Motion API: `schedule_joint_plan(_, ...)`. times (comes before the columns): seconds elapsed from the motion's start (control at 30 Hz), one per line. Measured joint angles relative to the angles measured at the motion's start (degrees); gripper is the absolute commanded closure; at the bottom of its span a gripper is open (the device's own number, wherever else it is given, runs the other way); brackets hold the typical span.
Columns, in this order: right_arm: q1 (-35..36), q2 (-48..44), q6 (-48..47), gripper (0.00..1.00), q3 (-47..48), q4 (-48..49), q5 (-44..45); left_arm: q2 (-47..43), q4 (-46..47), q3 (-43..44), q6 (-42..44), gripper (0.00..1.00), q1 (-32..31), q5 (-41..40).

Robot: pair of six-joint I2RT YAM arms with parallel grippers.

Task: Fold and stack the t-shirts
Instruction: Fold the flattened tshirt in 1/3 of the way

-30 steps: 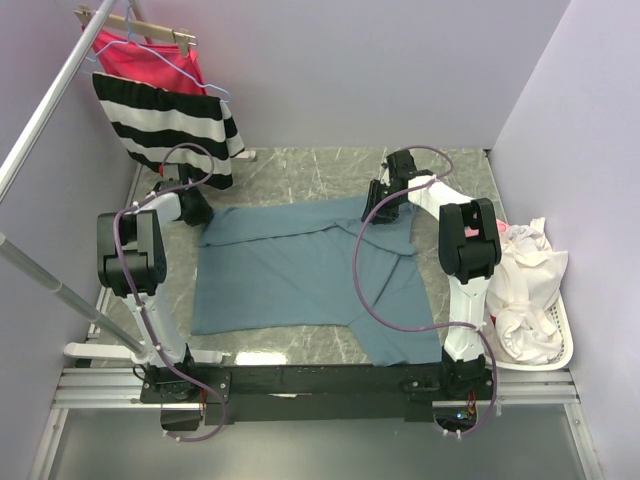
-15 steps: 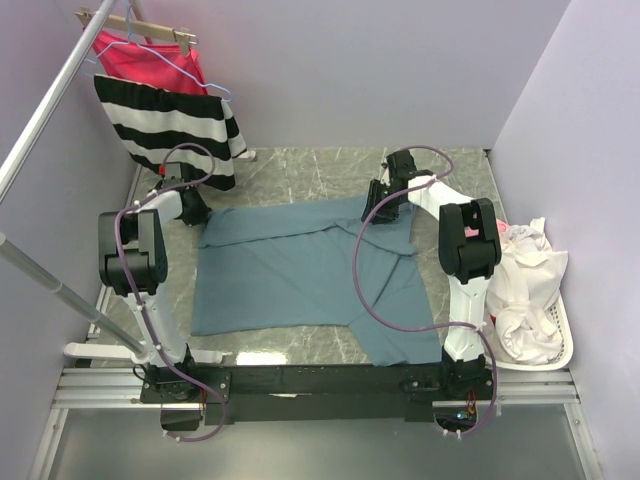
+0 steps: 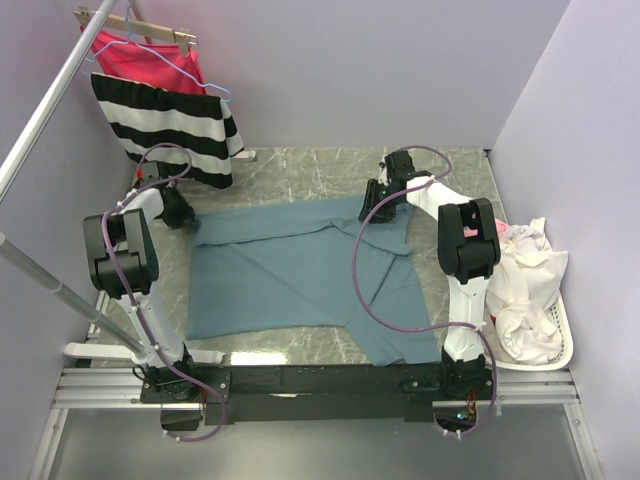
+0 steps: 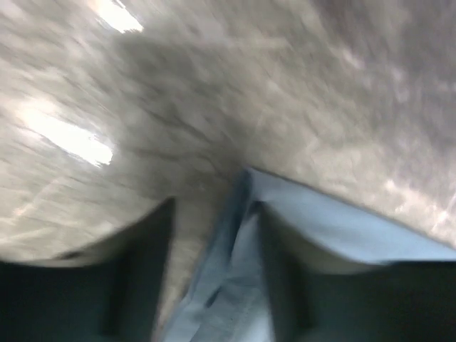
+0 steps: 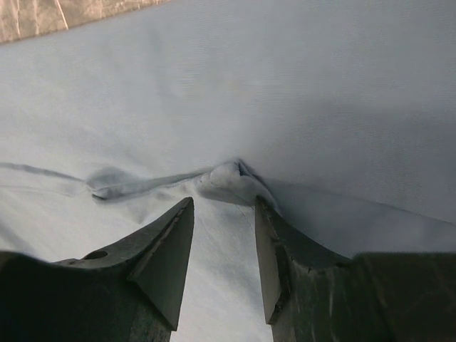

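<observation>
White basket [image 3: 563, 345] holds white cloth [image 3: 522, 275] (blue t-shirt [image 3: 290, 275] lies outside).

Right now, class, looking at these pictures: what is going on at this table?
A robot is working on a blue t-shirt spread flat on the table. The left gripper is at the shirt's far left corner, with the cloth edge between its fingers; the view is too blurred to tell if it grips. The right gripper sits open on the far right side, just behind a small pinched-up wrinkle.
</observation>
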Motion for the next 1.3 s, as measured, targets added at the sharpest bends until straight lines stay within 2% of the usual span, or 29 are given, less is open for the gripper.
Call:
schedule_joint_plan(0.03,0.0,0.0,0.0,0.52,0.0,0.0,0.0,0.0,0.0,0.3,-0.3,0.21,0.1,-1.0)
schedule_joint_plan(0.17,0.0,0.0,0.0,0.52,0.0,0.0,0.0,-0.5,0.5,1.1,-0.4,0.01,1.9,-4.1)
schedule_joint_plan(0.3,0.0,0.0,0.0,0.54,0.0,0.0,0.0,-2.9,1.2,0.5,-0.7,0.01,3.3,-5.3)
schedule_joint_plan(0.47,0.0,-2.0,-0.4,0.46,-3.6,3.7,-0.5,-8.0,2.8,-1.7,-0.8,0.01,1.3,-3.0)
schedule_joint_plan(0.6,0.0,-6.1,-0.4,0.41,-7.9,4.2,1.4,-9.9,3.9,-1.8,-0.8,0.0,-5.5,-0.2)
schedule_joint_plan(0.77,0.0,-9.4,-0.9,0.41,-7.7,2.5,5.6,-9.5,5.7,-1.8,-1.3,0.0,-14.7,5.8)
schedule_joint_plan(0.87,0.0,-9.5,-1.3,0.41,-7.3,1.9,7.4,-7.8,6.7,-1.8,-1.8,0.0,-17.5,7.8)
schedule_joint_plan(1.1,0.0,-8.8,-2.6,0.41,-7.3,0.8,7.4,-1.8,6.8,-1.9,-1.9,0.01,-17.2,8.0)
schedule_joint_plan(1.3,0.0,-5.1,-4.5,0.41,-3.3,-0.6,5.6,-1.4,7.1,-3.1,-1.9,0.01,-17.1,6.1)
